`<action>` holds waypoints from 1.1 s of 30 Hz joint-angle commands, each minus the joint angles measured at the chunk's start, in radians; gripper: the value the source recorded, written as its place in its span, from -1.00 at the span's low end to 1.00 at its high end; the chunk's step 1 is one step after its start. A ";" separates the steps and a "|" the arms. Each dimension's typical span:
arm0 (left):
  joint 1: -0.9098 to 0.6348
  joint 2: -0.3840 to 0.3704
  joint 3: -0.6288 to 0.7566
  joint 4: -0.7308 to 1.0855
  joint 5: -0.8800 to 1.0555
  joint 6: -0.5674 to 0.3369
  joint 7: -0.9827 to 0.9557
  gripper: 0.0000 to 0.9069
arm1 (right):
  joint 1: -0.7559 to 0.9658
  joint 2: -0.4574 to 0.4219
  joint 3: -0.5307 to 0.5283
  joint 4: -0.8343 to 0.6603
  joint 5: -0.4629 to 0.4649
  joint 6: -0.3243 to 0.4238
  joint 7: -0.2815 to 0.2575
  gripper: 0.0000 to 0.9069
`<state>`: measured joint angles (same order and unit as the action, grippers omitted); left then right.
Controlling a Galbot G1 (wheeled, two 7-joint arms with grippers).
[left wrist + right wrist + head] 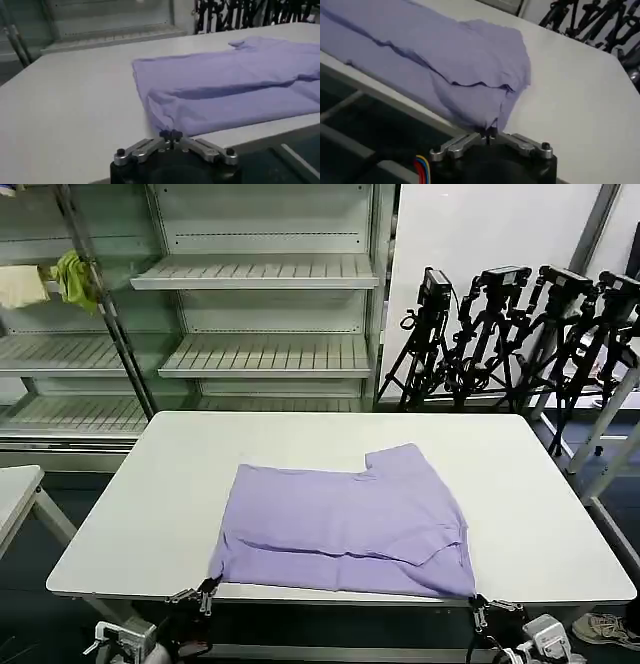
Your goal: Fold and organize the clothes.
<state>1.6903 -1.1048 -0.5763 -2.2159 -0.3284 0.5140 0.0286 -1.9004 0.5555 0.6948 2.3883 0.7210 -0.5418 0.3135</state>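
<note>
Head view takes in one broad white rectangular table (pixel 150 514), and on its near part lies one plain lavender short-sleeved T-shirt of thin soft fabric (pixel 345 519), partly folded, one sleeve jutting toward the far side. Its near hem runs along the table's front edge, both near corners reaching that edge. Bare tabletop lies open on the left, on the right and in a strip along the far edge.

Behind the table stands a grey-white shelving unit with slatted shelves (pixel 260 274); two cloths hang at its left end, one yellow-green (pixel 75 279) and one cream (pixel 22 284). To the right, several black camera tripods (pixel 520 334) cluster against the wall.

Two grippers sit at the front edge. The left gripper (pixel 205 592) has its fingers pinched together on the shirt's near left corner, the fabric bunched at the tips in the left wrist view (pixel 171 135). The right gripper (pixel 478 604) is likewise clamped on the near right corner (pixel 490 134).
</note>
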 commanded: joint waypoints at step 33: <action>0.069 -0.066 -0.030 -0.056 0.028 -0.002 -0.006 1.00 | 0.050 -0.006 0.014 -0.041 -0.026 -0.007 -0.008 1.00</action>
<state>1.7470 -1.1655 -0.6022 -2.2518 -0.3029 0.5076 0.0269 -1.8559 0.5471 0.7077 2.3429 0.7021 -0.5356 0.3035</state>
